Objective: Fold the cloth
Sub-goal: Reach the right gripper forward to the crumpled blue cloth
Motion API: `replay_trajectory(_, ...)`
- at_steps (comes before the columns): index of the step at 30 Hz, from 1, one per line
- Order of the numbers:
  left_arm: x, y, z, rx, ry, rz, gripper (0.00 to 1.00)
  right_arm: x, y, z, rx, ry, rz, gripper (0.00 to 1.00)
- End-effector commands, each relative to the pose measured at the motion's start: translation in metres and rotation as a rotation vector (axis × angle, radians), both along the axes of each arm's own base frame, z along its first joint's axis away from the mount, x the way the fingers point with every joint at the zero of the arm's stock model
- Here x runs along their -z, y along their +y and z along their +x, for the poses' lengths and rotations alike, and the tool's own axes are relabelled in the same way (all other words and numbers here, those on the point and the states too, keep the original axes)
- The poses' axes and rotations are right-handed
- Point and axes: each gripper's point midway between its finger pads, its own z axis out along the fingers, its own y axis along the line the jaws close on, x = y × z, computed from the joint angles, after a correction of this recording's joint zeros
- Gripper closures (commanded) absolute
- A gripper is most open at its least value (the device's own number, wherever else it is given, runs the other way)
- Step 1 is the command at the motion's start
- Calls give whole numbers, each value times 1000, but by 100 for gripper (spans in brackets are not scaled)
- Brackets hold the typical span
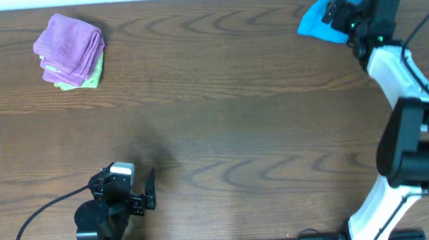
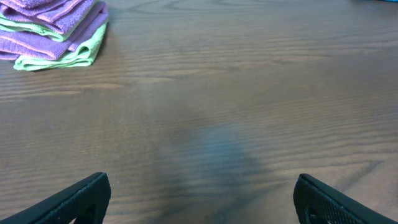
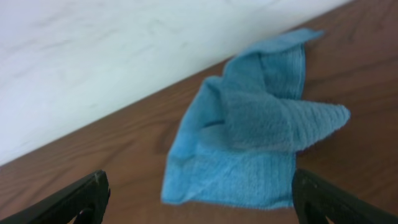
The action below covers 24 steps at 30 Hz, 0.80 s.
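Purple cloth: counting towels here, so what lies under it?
A light green cloth peeks out beneath the purple cloth; most of it is covered, and anything deeper is hidden.

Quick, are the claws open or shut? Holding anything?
Left claw: open, holding nothing.
Right claw: open, facing the cloth, not holding it.

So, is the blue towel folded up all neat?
No, the blue towel lies crumpled on the table, with one corner flopped loosely over its middle.
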Motion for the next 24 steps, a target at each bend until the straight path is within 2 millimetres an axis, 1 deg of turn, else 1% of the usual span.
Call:
replay_trajectory(1,6,2,1,-5,4,19,5,8,-7,21,-6,9,-9,7)
replay_trajectory(3,6,2,1,-5,4,19,5,19,-8,31,-3,23,-3,9)
replay_trajectory(7,6,2,1,-5,4,19,5,44,-10,42,32,48,52,11)
replay_trajectory(14,6,2,1,-5,4,19,5,83,-18,43,81,100,52,13)
replay_trajectory(17,6,2,1,-5,4,19,5,94,-23,43,106,110,42,15)
replay_trajectory(21,6,2,1,-5,4,19,5,108,-24,44,118,116,48,21)
replay_trajectory(22,6,2,1,-5,4,19,4,113,-24,44,123,122,55,24)
replay_trajectory(23,6,2,1,-5,4,19,5,116,-24,43,123,126,56,29)
replay_trajectory(24,6,2,1,-5,4,19,5,118,-24,43,125,131,58,39)
